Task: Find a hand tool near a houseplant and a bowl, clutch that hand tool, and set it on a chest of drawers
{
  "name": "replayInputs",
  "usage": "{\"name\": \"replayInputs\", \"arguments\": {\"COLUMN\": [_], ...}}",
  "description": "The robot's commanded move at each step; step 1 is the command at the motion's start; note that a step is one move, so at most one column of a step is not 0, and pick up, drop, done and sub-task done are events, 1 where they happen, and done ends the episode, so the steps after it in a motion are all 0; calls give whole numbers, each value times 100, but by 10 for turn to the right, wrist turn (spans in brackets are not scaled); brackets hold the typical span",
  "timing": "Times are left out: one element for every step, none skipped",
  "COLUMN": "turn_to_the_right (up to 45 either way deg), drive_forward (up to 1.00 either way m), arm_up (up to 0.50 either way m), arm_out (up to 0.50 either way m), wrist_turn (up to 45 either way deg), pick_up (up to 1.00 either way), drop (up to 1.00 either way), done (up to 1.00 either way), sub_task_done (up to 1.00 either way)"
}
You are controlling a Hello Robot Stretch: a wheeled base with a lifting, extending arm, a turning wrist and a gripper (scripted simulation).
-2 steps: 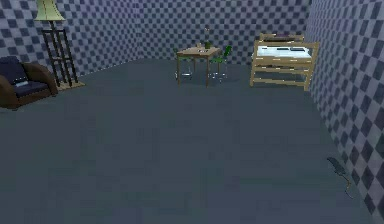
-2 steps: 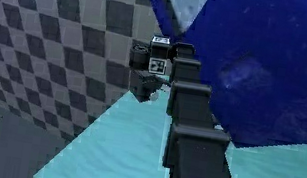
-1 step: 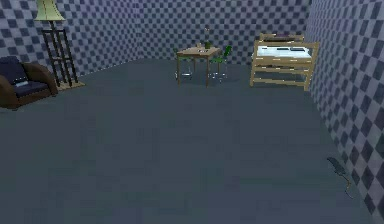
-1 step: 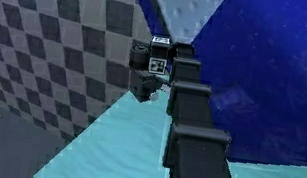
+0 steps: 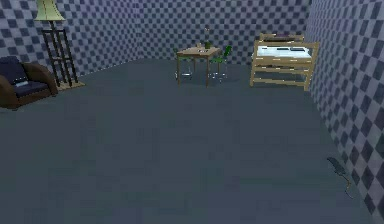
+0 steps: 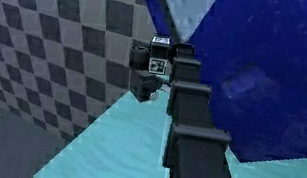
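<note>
A small wooden table [image 5: 197, 54] stands at the far wall in the forward view, with a few small blobs on its top, one of them greenish [image 5: 204, 46]; I cannot make out a hand tool or a bowl among them. In the arm side view the dark arm bar [image 6: 195, 134] rises from the bottom edge over a pale turquoise surface [image 6: 102, 150]. The gripper [image 6: 142, 83] sits at its far end, just below the white marker squares [image 6: 158, 57], against a checkered wall [image 6: 46, 51]. I cannot tell whether it holds anything.
A green chair [image 5: 222, 58] stands beside the table. A wooden bed frame [image 5: 283, 62] fills the far right corner. A dark armchair [image 5: 22, 82] and a floor lamp [image 5: 50, 12] by a tall rack [image 5: 64, 58] stand at the left. A dark shape [image 5: 338, 170] lies by the right wall.
</note>
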Motion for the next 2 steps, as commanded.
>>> {"name": "replayInputs", "arguments": {"turn_to_the_right": [0,0], "drive_forward": [0,0], "arm_up": [0,0], "arm_out": [-10,0], "wrist_turn": [0,0], "pick_up": [0,0], "drop": [0,0], "done": [0,100], "sub_task_done": [0,0]}}
